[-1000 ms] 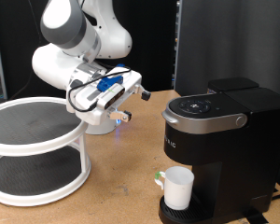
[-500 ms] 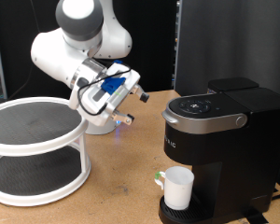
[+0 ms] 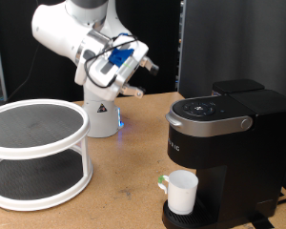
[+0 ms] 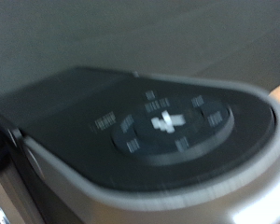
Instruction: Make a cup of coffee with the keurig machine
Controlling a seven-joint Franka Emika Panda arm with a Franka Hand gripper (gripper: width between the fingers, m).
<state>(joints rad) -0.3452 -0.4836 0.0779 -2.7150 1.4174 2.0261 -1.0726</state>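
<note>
The black keurig machine stands at the exterior view's right with its silver-grey lid shut. The white cup sits on the round drip base under the spout. My gripper is in the air to the upper left of the machine, well apart from it, fingers pointing toward the machine. I see nothing between the fingers. The wrist view, blurred, shows the machine's top with its ring of buttons; the fingers do not show there.
A white two-tier round rack stands at the exterior view's left on the wooden table. The arm's base stands behind it. A dark panel rises behind the machine.
The gripper has risen and moved slightly toward the exterior view's right, from beside the rack's height to above the machine's top level. The cup and machine have not moved.
</note>
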